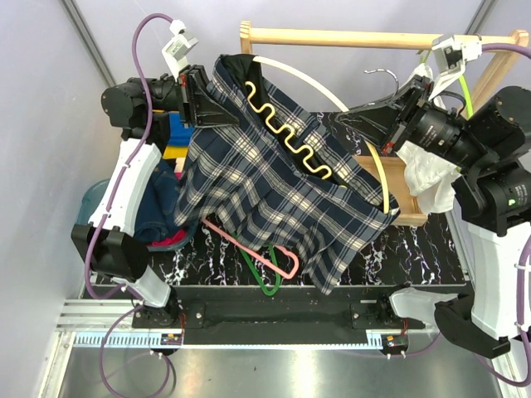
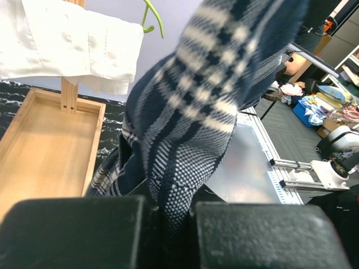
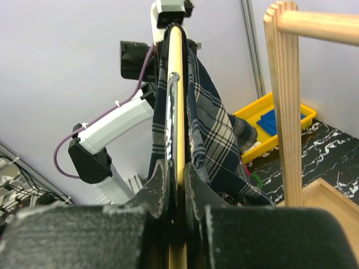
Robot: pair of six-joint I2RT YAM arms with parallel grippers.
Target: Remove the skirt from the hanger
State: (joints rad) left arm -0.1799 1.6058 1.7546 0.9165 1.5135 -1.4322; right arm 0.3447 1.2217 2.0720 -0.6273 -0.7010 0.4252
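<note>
1. Left gripper pinches the plaid skirt's narrow top near the desk's far-left corner, probably to pull it free.
2. Right gripper clamps the cream hanger's arch, anchoring it.
3. The skirt drapes aloft over mid-desk.

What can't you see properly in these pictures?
1. Top view: the skirt covers most of the pink hanger and green hanger.
2. Left wrist view: the skirt fills the middle and hides what lies behind.
3. Right wrist view: the hanger is edge-on, so its wavy bar is lost.
</note>
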